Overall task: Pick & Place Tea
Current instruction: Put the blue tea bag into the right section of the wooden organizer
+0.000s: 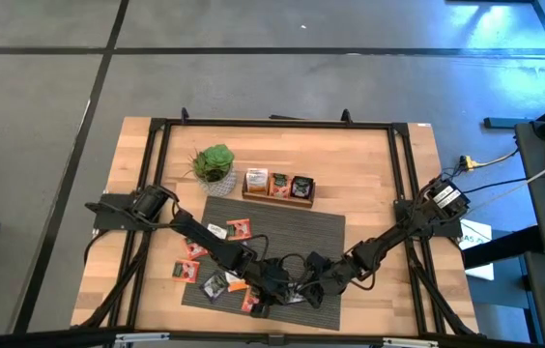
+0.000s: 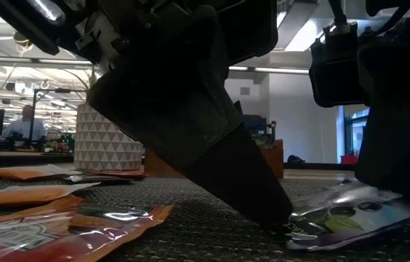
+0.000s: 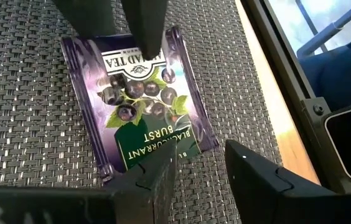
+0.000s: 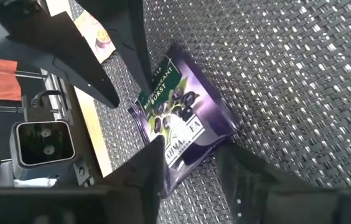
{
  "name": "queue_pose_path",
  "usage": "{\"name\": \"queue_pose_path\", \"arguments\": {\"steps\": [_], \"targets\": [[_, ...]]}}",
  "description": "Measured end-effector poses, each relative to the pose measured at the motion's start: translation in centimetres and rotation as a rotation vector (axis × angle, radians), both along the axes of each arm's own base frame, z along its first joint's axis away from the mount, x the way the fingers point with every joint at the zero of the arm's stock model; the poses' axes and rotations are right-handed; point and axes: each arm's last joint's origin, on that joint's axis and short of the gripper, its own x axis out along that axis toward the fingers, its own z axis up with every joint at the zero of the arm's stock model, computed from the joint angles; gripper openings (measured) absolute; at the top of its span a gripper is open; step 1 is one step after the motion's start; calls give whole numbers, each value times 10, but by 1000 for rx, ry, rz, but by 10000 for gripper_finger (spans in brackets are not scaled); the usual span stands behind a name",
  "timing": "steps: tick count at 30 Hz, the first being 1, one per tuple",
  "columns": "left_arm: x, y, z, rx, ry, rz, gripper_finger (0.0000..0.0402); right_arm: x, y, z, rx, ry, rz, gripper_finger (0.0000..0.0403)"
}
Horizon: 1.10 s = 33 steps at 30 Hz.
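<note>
Blackcurrant sachet (image 3: pixel 141 106) label, wrist views only

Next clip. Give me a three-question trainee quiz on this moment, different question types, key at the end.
1. True or false: the purple sachet lies flat on the grey mat.
2. Which flavour is printed on that sachet? A. Lemon B. Blackcurrant Burst C. Mint
3. Fill in: in the high view, the plant stands just to the ___ of the tray.

Key
1. False. The low view shows one edge lifted, at the tip of a finger.
2. B. The left pincer and right pincer both sit at this sachet, one at each end.
3. Left.
</note>
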Motion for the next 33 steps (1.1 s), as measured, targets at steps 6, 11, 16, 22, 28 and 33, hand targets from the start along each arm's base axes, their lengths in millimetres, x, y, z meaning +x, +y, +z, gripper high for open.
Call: {"name": "queue_pose_path", "arguments": {"steps": [6, 11, 16, 22, 28, 33], "targets": [[0, 0, 0, 2, -1, 2, 136, 1, -2, 0, -35, -16, 31, 66], [0, 0, 3, -3, -9, -25, 136, 1, -1, 0, -72, -34, 69, 21], [-10, 5, 34, 16, -14, -85, 136, 0, -3, 6, -140, -62, 126, 14], [-37, 24, 86, 111, -179, 57, 136, -18, -11, 32, -364, -72, 115, 25], [-70, 48, 92, -92, -457, 224, 136, -40, -16, 72, -651, -194, 48, 16], [-86, 61, 86, -198, -695, 268, 136, -47, -23, 103, -876, -340, -76, 27]]}}
